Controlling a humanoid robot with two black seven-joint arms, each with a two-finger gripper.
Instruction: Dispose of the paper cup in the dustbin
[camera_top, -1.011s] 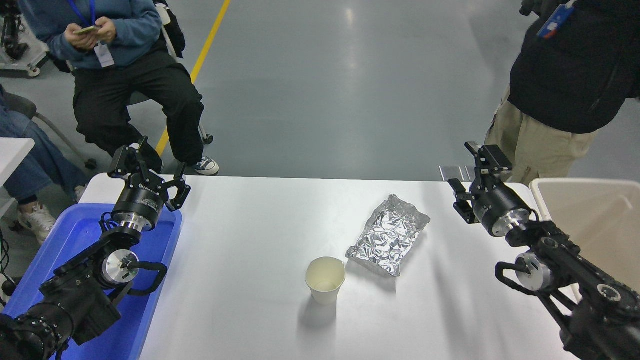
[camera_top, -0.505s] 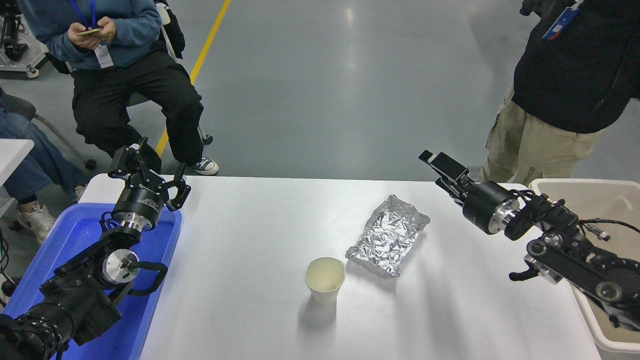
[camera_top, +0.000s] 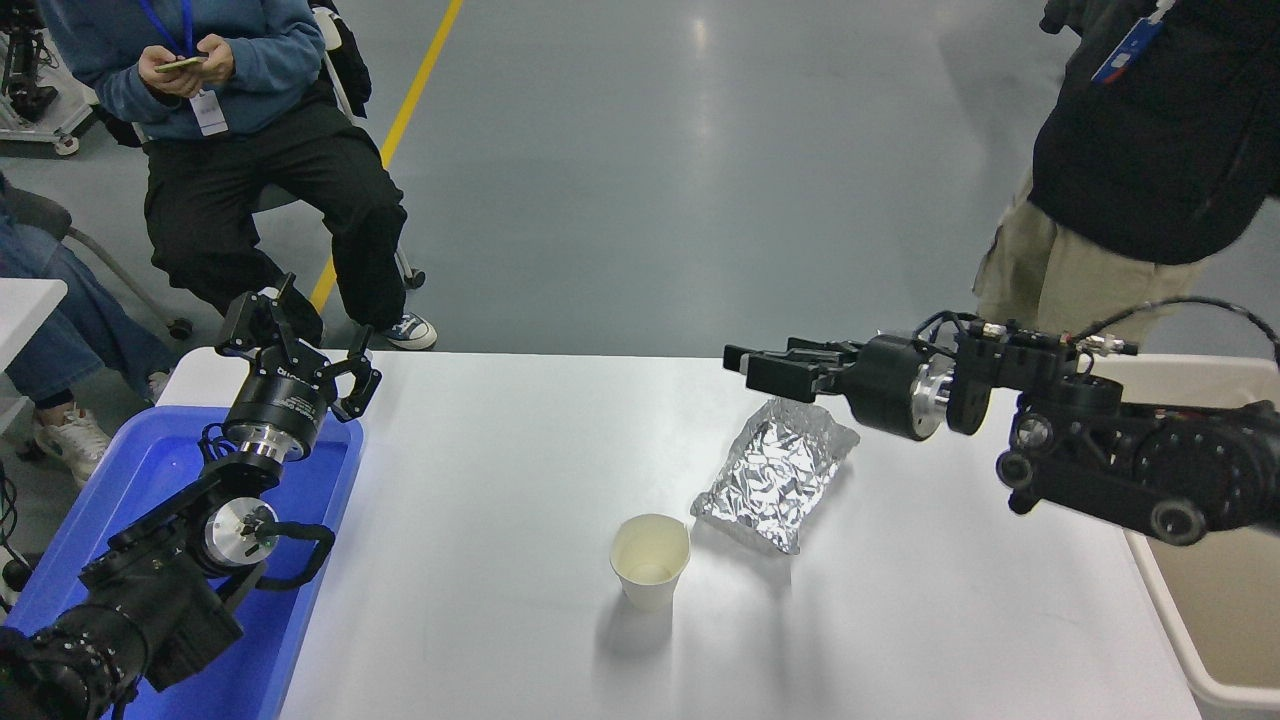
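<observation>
The paper cup (camera_top: 650, 558) stands upright and empty on the white table (camera_top: 480, 520), near the middle front. The beige dustbin (camera_top: 1165, 620) stands off the table's right edge, partly hidden by my right arm. My right gripper (camera_top: 738, 362) points left, level above the table's far side, over the far end of a crinkled foil packet (camera_top: 775, 470). It is open, empty, and well behind and to the right of the cup. My left gripper (camera_top: 300, 345) is open and parked over the blue tray at the lower left.
The foil packet lies just right of and behind the cup. A blue tray (camera_top: 160, 470) sits at the left edge under my left arm. One person sits at the far left, another stands at the far right beside the dustbin.
My right arm has swung left from beside the dustbin across the table's far side. The gripper has turned from pointing away to pointing left. The cup and the packet have not moved.
</observation>
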